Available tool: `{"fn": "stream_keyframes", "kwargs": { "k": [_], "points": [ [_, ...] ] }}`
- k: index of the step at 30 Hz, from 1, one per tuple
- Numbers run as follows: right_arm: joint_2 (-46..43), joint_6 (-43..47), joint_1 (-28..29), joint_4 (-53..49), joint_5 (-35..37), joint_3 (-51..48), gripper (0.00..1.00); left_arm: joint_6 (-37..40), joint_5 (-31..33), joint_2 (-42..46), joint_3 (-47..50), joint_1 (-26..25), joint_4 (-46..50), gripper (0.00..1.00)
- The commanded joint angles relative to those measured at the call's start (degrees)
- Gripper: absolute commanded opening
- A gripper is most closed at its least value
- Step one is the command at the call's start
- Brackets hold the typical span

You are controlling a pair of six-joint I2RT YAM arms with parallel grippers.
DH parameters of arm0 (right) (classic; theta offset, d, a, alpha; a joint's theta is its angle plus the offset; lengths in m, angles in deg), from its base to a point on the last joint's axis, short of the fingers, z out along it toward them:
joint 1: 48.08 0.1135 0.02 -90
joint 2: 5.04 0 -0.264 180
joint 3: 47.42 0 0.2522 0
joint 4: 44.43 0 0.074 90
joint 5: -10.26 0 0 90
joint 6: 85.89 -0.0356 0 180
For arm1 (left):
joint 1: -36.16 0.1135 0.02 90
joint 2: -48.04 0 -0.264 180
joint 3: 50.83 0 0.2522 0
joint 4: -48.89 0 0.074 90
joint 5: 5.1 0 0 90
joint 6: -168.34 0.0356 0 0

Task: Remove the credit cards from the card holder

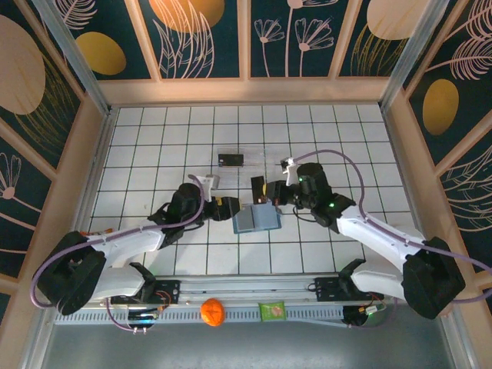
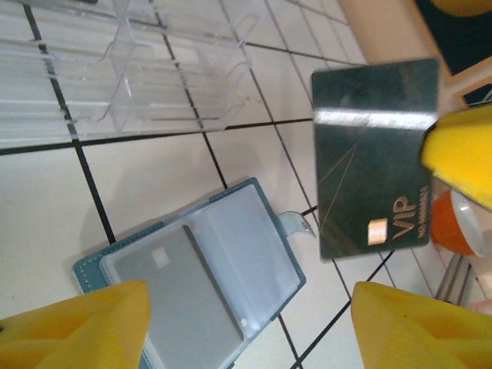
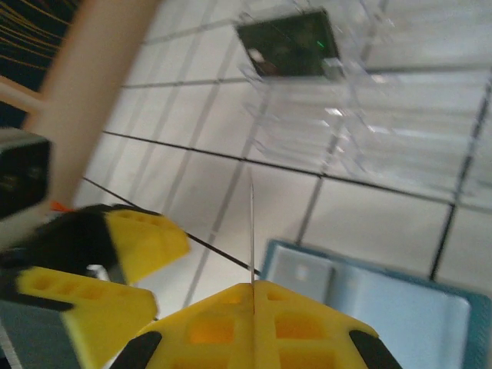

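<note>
Desk (image 1: 154,138) centre tight: open holder (image 1: 257,219) flat on tiles, left fingers (image 2: 84,323) spread wide at its left edge, right fingers (image 3: 215,330) clamped on card (image 2: 369,154), card upright in air just past holder's far edge. Tray (image 1: 269,159) just beyond that, blocks straight reach to far side; second card (image 1: 231,160) lies in tray's left end. Left arm (image 1: 138,238) and right arm (image 1: 377,234) slant across near tiles either side of holder. Free room: far rows past tray, wide left and right columns, near strip between the arms below holder. Ball (image 1: 212,311) and packet (image 1: 272,311) on rail (image 1: 246,292), off the tiles. Walls (image 1: 246,91) close left, right, far
</note>
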Motion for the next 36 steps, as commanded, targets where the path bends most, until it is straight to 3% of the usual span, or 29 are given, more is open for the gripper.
{"fn": "stream_keyframes", "kwargs": {
  "k": [1, 7, 19, 31, 36],
  "points": [
    [-1.83, -1.72, -1.52, 10.48, -8.07, -2.0, 0.0, -4.87, -6.59, 2.38, 4.15, 3.07, -15.86, 0.75],
    [-1.7, -5.1, -1.93, 19.65, -14.34, -4.9, 0.0, -8.07, -11.92, 3.99, 7.4, 4.6, -27.54, 0.66],
    [0.64, -9.15, -0.84, 30.25, -21.68, -7.05, 0.0, -10.87, -15.37, 3.33, 8.7, 5.26, -36.16, 0.48],
    [3.67, -9.86, 1.41, 34.1, -22.3, -5.99, 0.0, -10.68, -16.26, 4.12, 8.35, 5.21, -34.64, 0.31],
    [5.03, -9.4, 1.67, 32.38, -21.15, -5.01, 0.0, -11.02, -16.07, 5.14, 8.41, 5.21, -34.5, 0.19]
  ]
}}
